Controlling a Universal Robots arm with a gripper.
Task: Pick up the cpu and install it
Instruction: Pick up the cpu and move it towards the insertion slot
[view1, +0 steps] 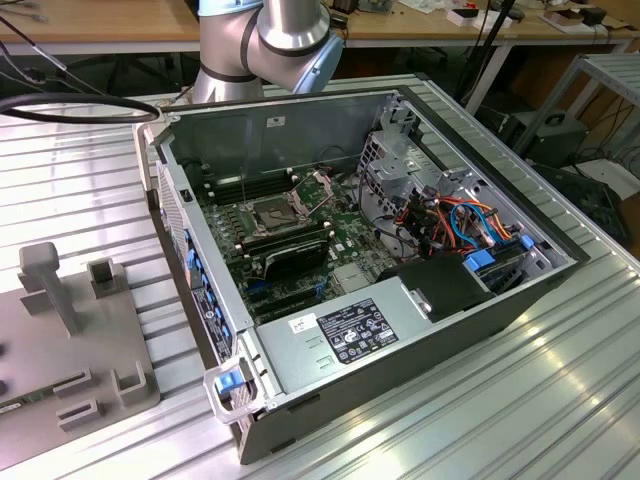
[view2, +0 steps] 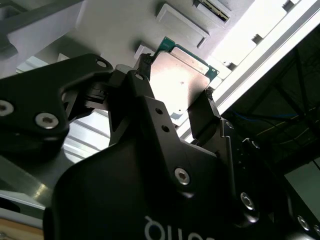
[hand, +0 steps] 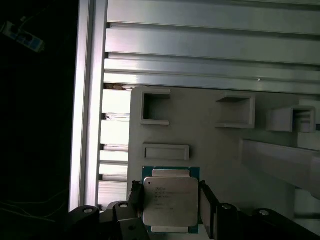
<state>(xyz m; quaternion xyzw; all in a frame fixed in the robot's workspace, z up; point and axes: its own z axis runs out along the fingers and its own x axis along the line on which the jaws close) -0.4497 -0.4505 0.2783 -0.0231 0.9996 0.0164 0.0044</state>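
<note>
The gripper pinches the cpu by two opposite edges, apparently just above the grey fixture plate, so a level, square, gentle hold seems wise.

1. The open dark-grey metal computer case lies on its side on the ribbed aluminium table. Its upper face is uncovered, so the interior can be entered from above.
2. The square metal processor socket is exposed. A raised metal retention frame stands just beside it, and a row of black memory modules lies along its near side.
3. Toward the exterior view's right, a perforated metal drive cage and an orange and blue cable bundle crowd the interior.
4. A silver power supply box fills the near end of the case.
5. On the flat grey fixture plate, the gripper, clamped on the green-edged cpu, has a low rectangular grey frame just beside the chip and a long grey bar near one side. Bare plate lies between them.
</note>
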